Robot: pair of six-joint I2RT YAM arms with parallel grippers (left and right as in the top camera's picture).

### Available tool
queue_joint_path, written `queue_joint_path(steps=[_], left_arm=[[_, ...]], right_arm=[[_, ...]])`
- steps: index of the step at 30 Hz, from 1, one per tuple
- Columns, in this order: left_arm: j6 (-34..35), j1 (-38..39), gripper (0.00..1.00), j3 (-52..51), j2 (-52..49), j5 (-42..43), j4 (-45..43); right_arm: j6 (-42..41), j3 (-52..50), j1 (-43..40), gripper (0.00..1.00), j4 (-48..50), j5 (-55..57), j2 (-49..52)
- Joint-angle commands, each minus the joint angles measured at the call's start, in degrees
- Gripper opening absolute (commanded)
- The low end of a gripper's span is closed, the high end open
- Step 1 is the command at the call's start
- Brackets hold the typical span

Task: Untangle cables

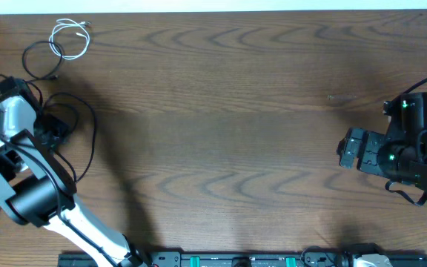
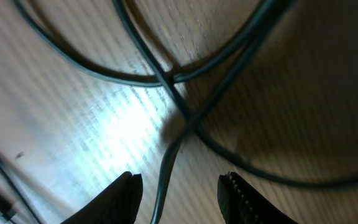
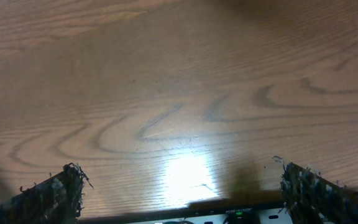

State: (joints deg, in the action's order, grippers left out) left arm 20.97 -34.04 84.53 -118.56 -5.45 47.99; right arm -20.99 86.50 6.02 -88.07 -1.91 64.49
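- Separating the black cables (image 2: 188, 121) at the far left; the white cable (image 1: 69, 37) lies farther back.
- Left gripper (image 2: 179, 186) parted around one strand, not pinching; right gripper (image 3: 179, 177) spread, empty.
- Next, I judge: pinch that strand and draw it clear.

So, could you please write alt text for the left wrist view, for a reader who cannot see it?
Thin black cables cross one another on a wooden table, seen very close. At the bottom edge, the left gripper stands open, with one cable running down between its jaws.
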Motion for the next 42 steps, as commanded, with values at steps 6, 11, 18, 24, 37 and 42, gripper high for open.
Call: queue_joint_path(steps=[6, 11, 18, 24, 37, 42], left_arm=[[0.1, -1.9, 0.45, 0.0, -1.8, 0.5, -2.4], [0.1, -3.3, 0.37, 0.0, -2.0, 0.5, -3.3], [-2.2, -3.7, 0.32, 0.0, -3.1, 5.5, -4.9], [-4.7, -3.7, 0.31, 0.0, -4.0, 9.7, -6.6], [-4.8, -4.1, 0.07, 0.0, -1.9, 10.5, -5.2], [-4.8, -4.1, 0.08, 0.0, 5.2, 17.2, -5.2]], right_arm=[[-0.4, 0.3, -0.3, 0.99, -0.1, 0.3, 0.0], [-0.4, 0.3, -0.3, 0.99, -0.1, 0.3, 0.0], [-0.4, 0.3, -0.3, 0.99, -0.1, 0.3, 0.0], [-0.4, 0.3, -0.3, 0.99, -0.1, 0.3, 0.0], [-0.4, 0.3, -0.3, 0.99, -0.1, 0.3, 0.0], [-0.4, 0.3, -0.3, 0.99, -0.1, 0.3, 0.0]])
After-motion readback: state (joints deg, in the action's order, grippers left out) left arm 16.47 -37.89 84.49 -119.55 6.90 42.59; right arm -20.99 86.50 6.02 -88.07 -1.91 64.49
